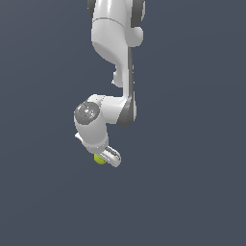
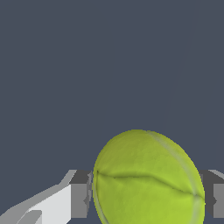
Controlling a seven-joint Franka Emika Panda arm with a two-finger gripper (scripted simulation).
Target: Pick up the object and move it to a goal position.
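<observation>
Pinching the yellow-green ball (image 2: 146, 179) between both grey pads (image 2: 80, 199) of the white gripper (image 1: 106, 157) — hanging low at center frame — round, showing no long axis.

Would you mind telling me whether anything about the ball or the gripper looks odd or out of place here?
Nothing stands out. The yellow-green ball sits between the gripper's fingers, its surface whole with only a seam line across it, and no other object is visible.

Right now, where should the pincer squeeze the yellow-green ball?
Across its widest middle, one finger on each side, which is how the pincer appears to sit around the ball already. It is round and smooth, so squeezing off-centre would likely let it slip out.
</observation>
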